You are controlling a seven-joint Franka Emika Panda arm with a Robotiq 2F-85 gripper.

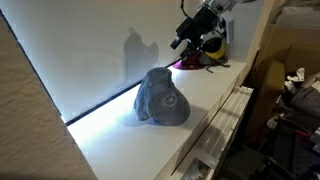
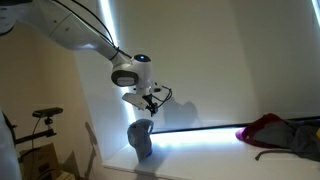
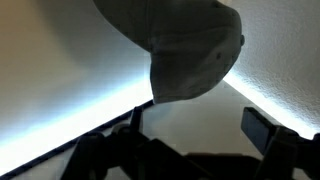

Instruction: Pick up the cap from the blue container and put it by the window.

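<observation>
The grey-blue cap (image 1: 162, 98) lies on the white ledge (image 1: 215, 85) right beside the window (image 1: 90, 55), with its pale logo facing out. In both exterior views my gripper (image 1: 182, 42) hangs above and apart from the cap (image 2: 140, 138), just over it (image 2: 152, 103). In the wrist view the cap (image 3: 188, 50) fills the top. My gripper (image 3: 198, 125) is open there, its dark fingers (image 3: 262, 130) spread wide with only the pale window blind between them. The blue container is out of view.
A purple cap with a yellow-and-black one (image 1: 203, 55) sits farther along the ledge, seen too as a reddish heap (image 2: 272, 130). The ledge drops off to cluttered floor and boxes (image 1: 285, 110). A bright strip (image 3: 60, 135) runs along the window's bottom.
</observation>
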